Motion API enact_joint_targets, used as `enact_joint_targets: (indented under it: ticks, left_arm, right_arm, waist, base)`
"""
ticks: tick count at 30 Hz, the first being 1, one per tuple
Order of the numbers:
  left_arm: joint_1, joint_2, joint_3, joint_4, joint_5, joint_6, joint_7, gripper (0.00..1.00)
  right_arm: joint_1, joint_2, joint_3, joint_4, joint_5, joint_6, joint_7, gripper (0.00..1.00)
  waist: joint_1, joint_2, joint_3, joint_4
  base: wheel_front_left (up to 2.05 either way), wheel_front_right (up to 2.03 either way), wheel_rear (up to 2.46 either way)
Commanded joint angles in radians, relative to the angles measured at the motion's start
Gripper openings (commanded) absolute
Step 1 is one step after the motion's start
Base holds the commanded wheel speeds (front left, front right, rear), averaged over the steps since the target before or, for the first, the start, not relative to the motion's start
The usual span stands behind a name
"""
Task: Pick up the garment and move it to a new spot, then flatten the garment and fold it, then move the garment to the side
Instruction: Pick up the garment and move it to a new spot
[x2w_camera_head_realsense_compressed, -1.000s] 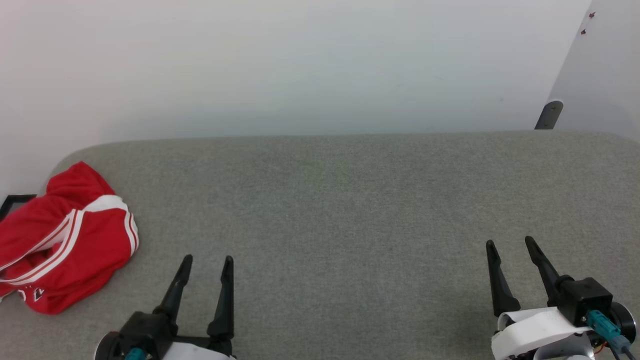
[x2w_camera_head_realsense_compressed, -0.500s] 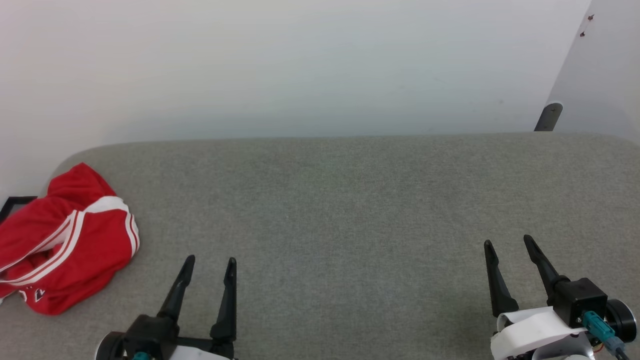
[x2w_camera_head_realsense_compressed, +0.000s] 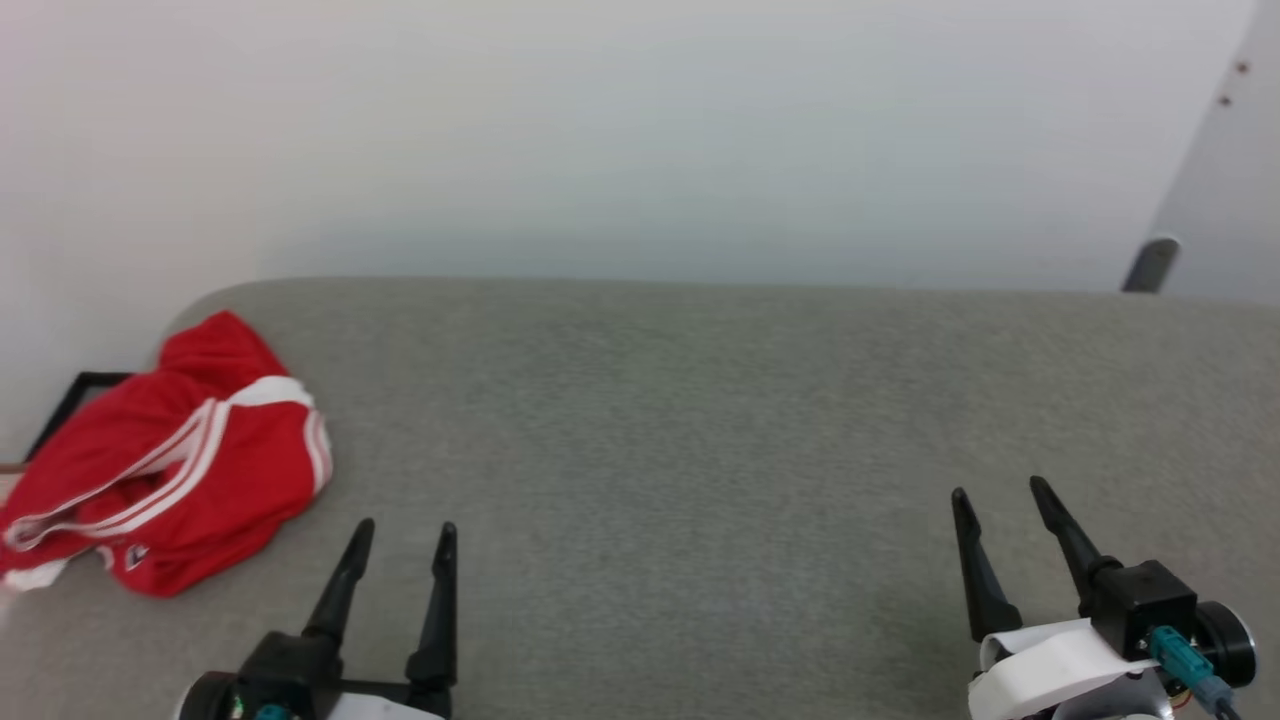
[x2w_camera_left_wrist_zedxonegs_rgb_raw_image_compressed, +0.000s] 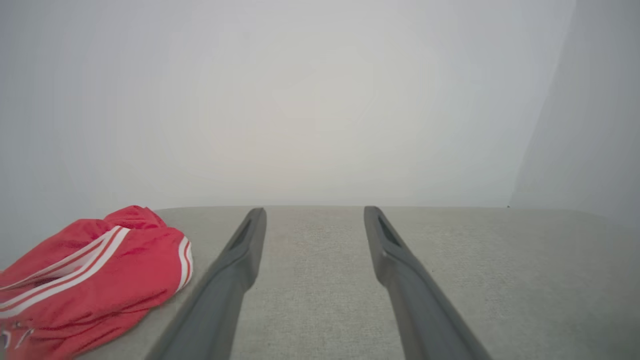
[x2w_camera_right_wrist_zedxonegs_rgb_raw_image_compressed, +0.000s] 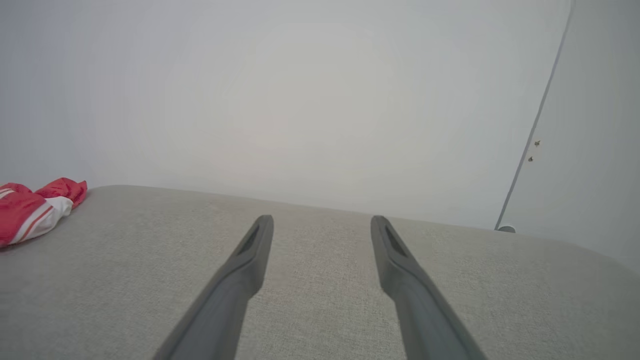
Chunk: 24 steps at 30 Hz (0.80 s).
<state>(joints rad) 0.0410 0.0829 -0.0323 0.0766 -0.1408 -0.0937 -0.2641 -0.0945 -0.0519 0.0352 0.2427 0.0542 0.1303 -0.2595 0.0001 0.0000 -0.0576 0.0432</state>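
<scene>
The garment (x2w_camera_head_realsense_compressed: 170, 460) lies in a crumpled heap on the grey fabric-covered table (x2w_camera_head_realsense_compressed: 700, 420), to the left of the left end effector (x2w_camera_head_realsense_compressed: 406, 525) and a little ahead of its fingertips; its nearest edge is close to that end effector's left finger but not touching it. Its long axis, going by the white stripe trim, runs on a slant from near-left to far-right, so its far end points roughly toward the line of the fingers. The left end effector stands open and empty, its fingers pointing straight ahead past the heap. The right end effector (x2w_camera_head_realsense_compressed: 998, 487) is likewise open and empty, well apart from the garment across bare fabric. By my judgement the left arm is the nearer one; the pick-up calls for a swing to its left.
</scene>
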Motion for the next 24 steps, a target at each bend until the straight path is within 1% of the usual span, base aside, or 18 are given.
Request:
enact_joint_targets:
  ticks: [1,8,17,19,24]
  left_arm:
    - [0.002,0.009,0.008,0.003,0.006,0.007,0.0,1.0]
    - [0.021,0.043,0.037,0.008,0.008,0.026,0.005,1.0]
    - [0.048,0.081,0.083,-0.022,-0.011,0.051,0.043,1.0]
    - [0.056,0.087,0.1,-0.035,-0.014,0.063,0.046,1.0]
    - [0.076,0.079,0.125,-0.065,-0.037,0.086,0.043,1.0]
  right_arm:
    - [0.009,0.002,0.009,0.005,0.012,0.001,-0.001,1.0]
    - [0.007,0.002,0.058,0.02,0.033,0.001,0.002,1.0]
    - [-0.008,0.003,0.127,0.042,0.078,0.001,-0.002,1.0]
    - [-0.027,0.003,0.151,0.043,0.087,0.001,-0.003,1.0]
    - [-0.063,0.002,0.195,0.06,0.089,0.0,-0.003,1.0]
  waist:
    - [-0.0001,0.0,-0.025,0.055]
    - [-0.0001,0.0,-0.063,0.177]
    - [-0.0001,0.0,-0.101,0.333]
    - [-0.0001,0.0,-0.091,0.349]
    - [-0.0001,0.0,-0.068,0.377]
  base:
    - [0.0,0.0,0.0]
    - [0.0,0.0,0.0]
    - [0.0,0.0,0.0]
    - [0.0,0.0,0.0]
    - [0.0,0.0,0.0]
